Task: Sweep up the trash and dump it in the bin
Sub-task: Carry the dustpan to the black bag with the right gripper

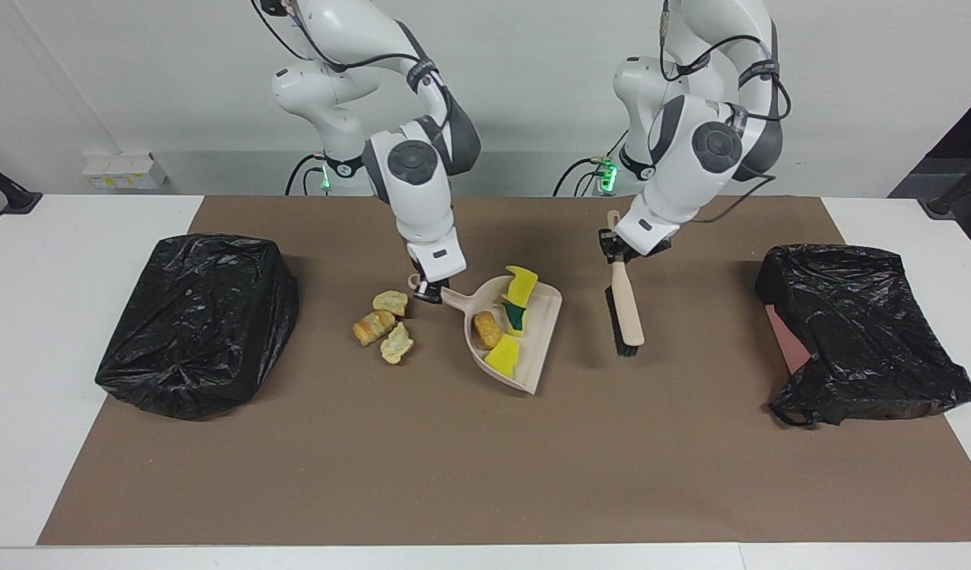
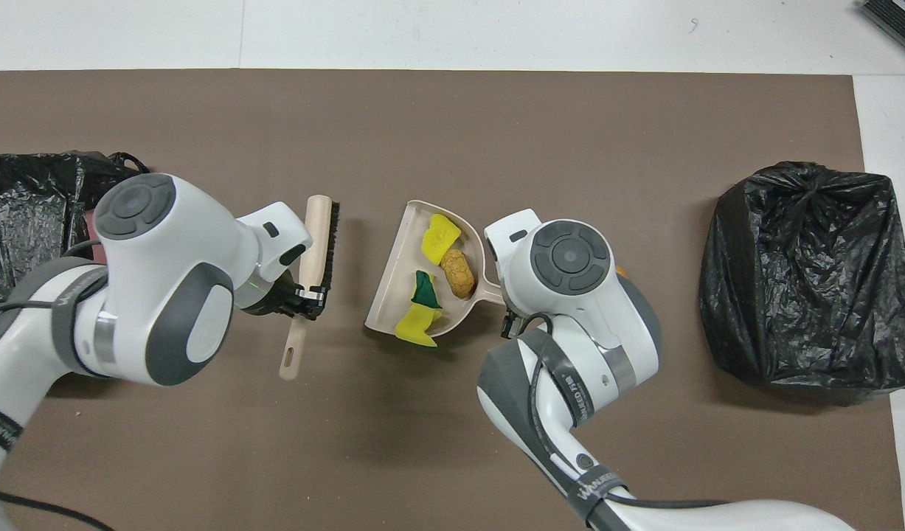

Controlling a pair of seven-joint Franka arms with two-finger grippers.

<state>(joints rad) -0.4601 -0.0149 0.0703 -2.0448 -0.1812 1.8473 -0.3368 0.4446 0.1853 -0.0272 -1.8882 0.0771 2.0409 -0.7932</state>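
In the overhead view the right arm's wrist hides the right claw [image 1: 426, 291] and nearly all the loose trash [image 1: 383, 323]; only an orange sliver shows. Facing, that claw is clamped on the dustpan [image 1: 532, 360] handle, and three pale and tan scraps lie on the brown mat [image 1: 469, 475] beside it, toward the right arm's end of the worktop. Four pieces sit in the pan. The left claw [image 1: 614, 255] grips the brush [image 1: 629, 313]. Black bags [image 1: 196, 321] [image 1: 861, 332] flank both ends, one cut off overhead.
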